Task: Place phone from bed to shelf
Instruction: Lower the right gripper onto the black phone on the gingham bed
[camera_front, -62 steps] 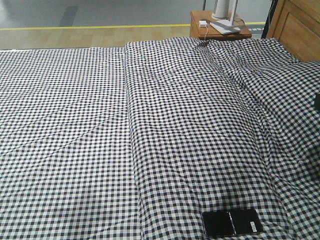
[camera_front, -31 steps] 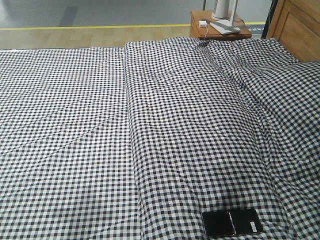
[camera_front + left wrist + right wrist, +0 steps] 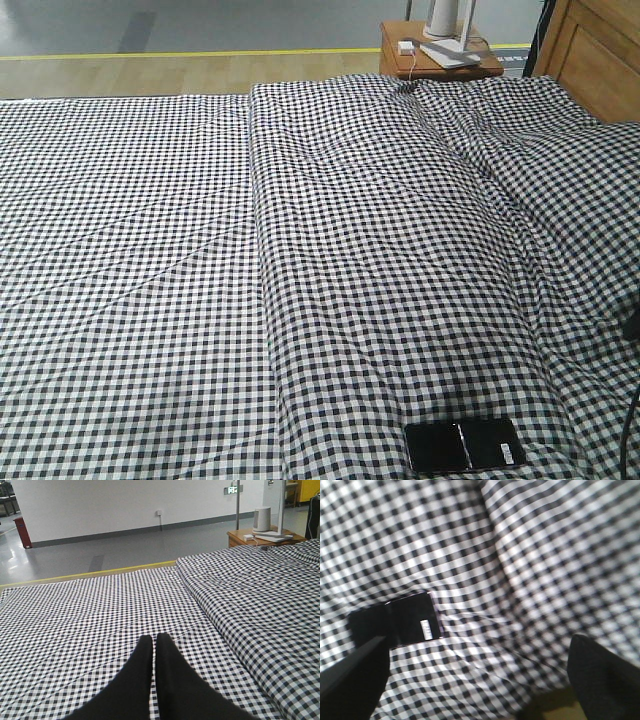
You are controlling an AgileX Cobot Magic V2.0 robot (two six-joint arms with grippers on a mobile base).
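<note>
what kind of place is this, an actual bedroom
Probably a mock bedroom in a large hall: a gingham-covered bed with a wooden headboard and bedside table, yet a yellow floor line and bare grey floor beyond.

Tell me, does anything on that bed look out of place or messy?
Only mildly. A black phone lies alone on the bed. The checked cover is rumpled, with a long raised fold running down the middle. Nothing looks spilled or broken.
</note>
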